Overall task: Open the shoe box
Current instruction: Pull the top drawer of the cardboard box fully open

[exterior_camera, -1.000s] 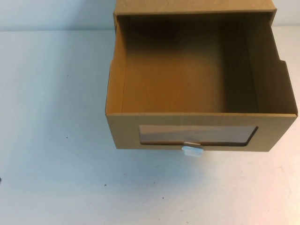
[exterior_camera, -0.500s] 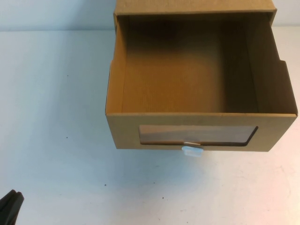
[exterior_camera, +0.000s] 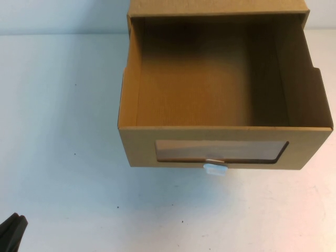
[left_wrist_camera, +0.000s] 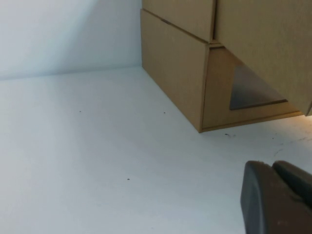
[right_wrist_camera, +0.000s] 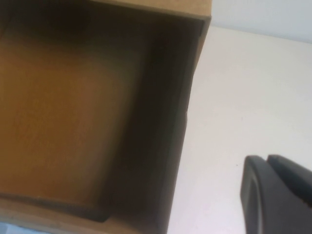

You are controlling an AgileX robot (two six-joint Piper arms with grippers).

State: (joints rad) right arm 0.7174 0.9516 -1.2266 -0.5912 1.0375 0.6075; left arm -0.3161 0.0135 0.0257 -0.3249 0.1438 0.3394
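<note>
The brown cardboard shoe box [exterior_camera: 138, 145] stands at the back of the table with its drawer pulled out toward me and empty inside. Its front panel has a clear window [exterior_camera: 220, 150] and a white pull tab [exterior_camera: 214, 168]. The outer sleeve [exterior_camera: 218, 6] shows at the far edge. My left gripper [exterior_camera: 13, 231] pokes in at the near left corner, far from the box, with its fingers together; in the left wrist view the left gripper [left_wrist_camera: 270, 165] is shut and empty, facing the box's side [left_wrist_camera: 180, 63]. My right gripper [right_wrist_camera: 267, 160] is shut on nothing, above the table beside the drawer's wall [right_wrist_camera: 180, 122].
The white table [exterior_camera: 63, 131] spreads to the left of the box and in front of it, with a few small dark specks. A pale wall [left_wrist_camera: 68, 34] rises behind the table.
The left gripper's tip has come into the near left corner of the high view; one second ago it was out of the picture. The box has not moved.
</note>
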